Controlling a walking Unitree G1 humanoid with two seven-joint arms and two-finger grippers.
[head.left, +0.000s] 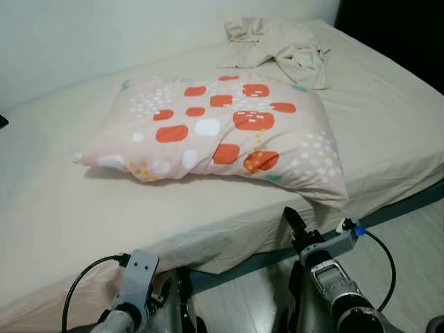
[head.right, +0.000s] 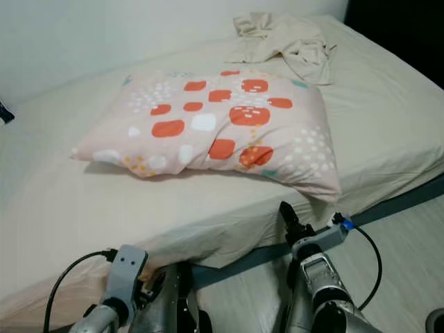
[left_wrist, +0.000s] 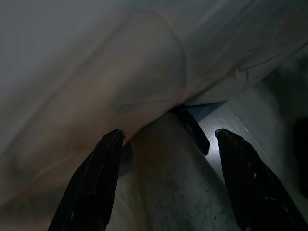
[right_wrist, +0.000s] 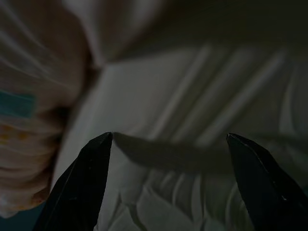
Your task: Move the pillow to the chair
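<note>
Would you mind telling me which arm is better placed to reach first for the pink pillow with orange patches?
Right, probably. The right gripper is raised just below the pink patterned pillow's near corner, open. The left gripper, open too, sits lower, beside the bed.

- Bed (head.left: 62, 208) w/ cream sheet — fills most of the head views.
- Pillow (head.left: 222, 132), pink w/ orange + white patches, lies flat at centre.
- Crumpled beige cloth (head.left: 281, 45) at 1 o'clock from pillow — just apart.
</note>
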